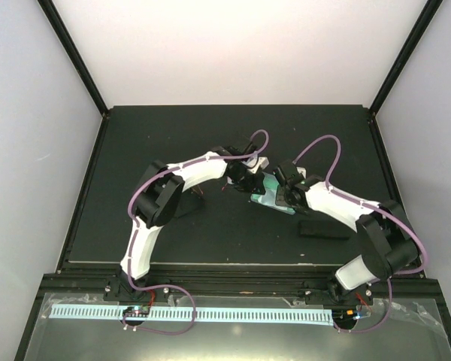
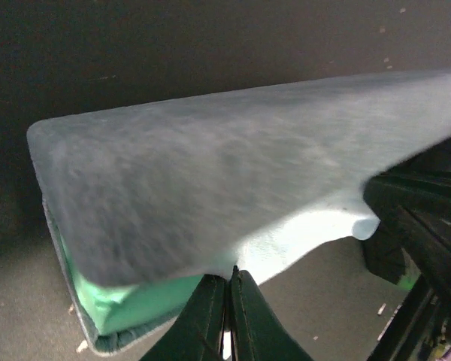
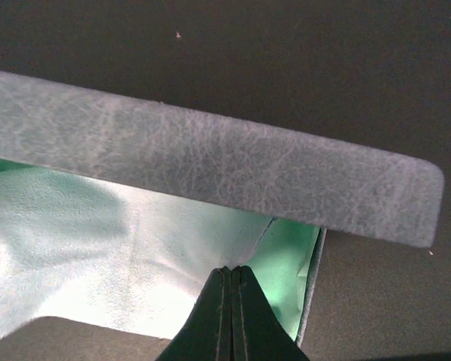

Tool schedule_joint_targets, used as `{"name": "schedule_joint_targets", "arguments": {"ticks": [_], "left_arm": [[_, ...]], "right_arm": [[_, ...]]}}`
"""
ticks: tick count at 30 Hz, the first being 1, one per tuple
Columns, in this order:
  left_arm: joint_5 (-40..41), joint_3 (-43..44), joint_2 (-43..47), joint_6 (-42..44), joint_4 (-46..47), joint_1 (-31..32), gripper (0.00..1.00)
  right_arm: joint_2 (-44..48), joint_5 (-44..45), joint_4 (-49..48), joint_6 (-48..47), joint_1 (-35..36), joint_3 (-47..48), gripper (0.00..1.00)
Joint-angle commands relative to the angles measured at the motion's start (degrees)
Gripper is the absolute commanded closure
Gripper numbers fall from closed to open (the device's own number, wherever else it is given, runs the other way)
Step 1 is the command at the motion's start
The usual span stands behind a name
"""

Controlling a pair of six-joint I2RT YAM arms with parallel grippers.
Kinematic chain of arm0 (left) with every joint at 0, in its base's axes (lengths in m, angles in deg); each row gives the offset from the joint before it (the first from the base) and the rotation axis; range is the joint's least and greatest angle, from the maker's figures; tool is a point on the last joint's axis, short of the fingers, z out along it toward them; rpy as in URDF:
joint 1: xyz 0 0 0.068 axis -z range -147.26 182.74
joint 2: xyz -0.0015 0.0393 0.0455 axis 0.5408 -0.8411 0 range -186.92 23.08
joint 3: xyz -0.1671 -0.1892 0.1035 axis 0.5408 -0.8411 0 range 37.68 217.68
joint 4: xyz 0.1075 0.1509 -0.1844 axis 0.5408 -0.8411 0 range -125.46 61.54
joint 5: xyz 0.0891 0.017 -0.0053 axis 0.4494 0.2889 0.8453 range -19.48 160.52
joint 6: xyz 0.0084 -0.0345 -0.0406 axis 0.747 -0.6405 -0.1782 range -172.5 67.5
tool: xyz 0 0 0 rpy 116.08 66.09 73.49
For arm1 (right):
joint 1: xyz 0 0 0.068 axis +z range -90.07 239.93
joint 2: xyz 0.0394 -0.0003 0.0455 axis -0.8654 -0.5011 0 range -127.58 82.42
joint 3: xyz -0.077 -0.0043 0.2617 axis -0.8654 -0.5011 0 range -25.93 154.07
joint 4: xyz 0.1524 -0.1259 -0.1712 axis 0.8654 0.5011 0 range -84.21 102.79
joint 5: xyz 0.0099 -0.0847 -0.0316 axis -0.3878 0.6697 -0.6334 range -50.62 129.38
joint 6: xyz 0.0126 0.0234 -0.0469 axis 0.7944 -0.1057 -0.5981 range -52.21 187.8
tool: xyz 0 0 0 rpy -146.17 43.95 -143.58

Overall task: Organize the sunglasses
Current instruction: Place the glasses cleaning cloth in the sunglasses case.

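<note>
Item: pale blue case (image 1: pixel 269 197), mid-table (image 1: pixel 173 143), lid (image 2: pixel 248 173) raised and tilted over the tray, green lining (image 2: pixel 113 304) showing, a light blue cloth (image 3: pixel 98 256) lying in the open mouth. Both arms meet over it from opposite sides. Left gripper (image 2: pixel 229 301): fingers pressed together, tips at the cloth's near edge under the lid; whether they pinch the cloth or only touch it cannot be told. Right gripper (image 3: pixel 231 301): fingers likewise closed tight, tips over the cloth at the tray's corner, pinching the cloth's edge. Likely reason for the pose: both sets of closed tips are at the cloth, so it appears to be getting handled over the open case, but just what is being done with it cannot be told. Second item: black case (image 1: pixel 323 229), closed, lying apart near the right arm. Sunglasses: neither pair plainly in view; a thin red trace (image 1: pixel 198 193) beside the left arm may be the red frame, too small to tell, and a pair may lie under the cloth. Markings: no brand, label or writing legible anywhere.
</note>
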Motion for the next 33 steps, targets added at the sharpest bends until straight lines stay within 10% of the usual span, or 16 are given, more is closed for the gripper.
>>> {"name": "schedule_joint_targets", "arguments": {"ticks": [1,33], "left_arm": [[-0.52,2.84,-2.78,0.28,-0.49,-0.25,0.98],[2.53,4.21,2.93,1.66,-3.92,-0.28,0.99]], "right_arm": [[-1.4,2.82,-0.47,0.48,-0.45,0.41,0.99],[5.4,2.76,2.52,3.35,-0.57,0.06,0.99]]}}
